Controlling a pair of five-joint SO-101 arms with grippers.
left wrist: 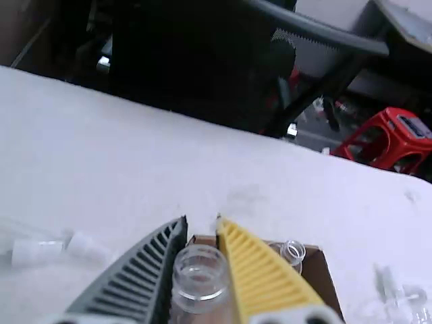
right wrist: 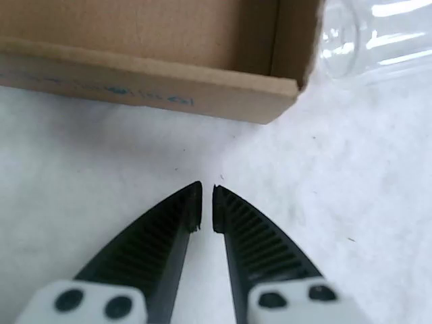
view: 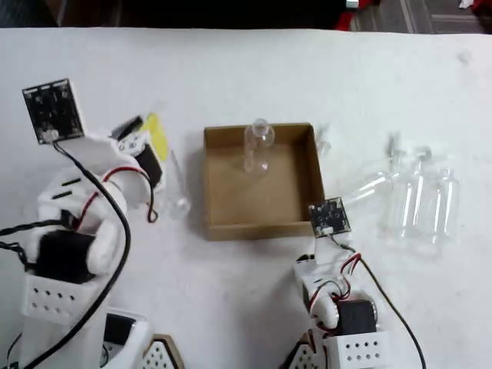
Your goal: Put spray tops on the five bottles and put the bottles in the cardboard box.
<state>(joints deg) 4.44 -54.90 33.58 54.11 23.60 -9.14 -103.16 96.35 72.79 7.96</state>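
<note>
White table [view: 231, 69] lies under both my arms. The brown open-topped cardboard box [right wrist: 135, 74] is next largest. Its outer wall runs across just ahead of my right gripper [right wrist: 206, 202], apart from the tips, with one corner of the box ahead of them. My right fingers, black and ribbed, are closed down to a sliver of a gap with nothing between them. A cluster of clear plastic bottles [view: 419, 204] lies on its side on the table past that box corner, farther from my right tips than the wall is. My left gripper [left wrist: 201, 226], one grey finger and one yellow, is closed against the neck of a clear uncapped bottle [left wrist: 198, 273], whose open mouth sits between the ribbed faces, touching both. The box lies just beyond those tips, and a second clear bottle [view: 259, 142] sits inside it. A small clear spray top [left wrist: 40, 250] lies on the table off to the grey finger's side, well apart from it.
</note>
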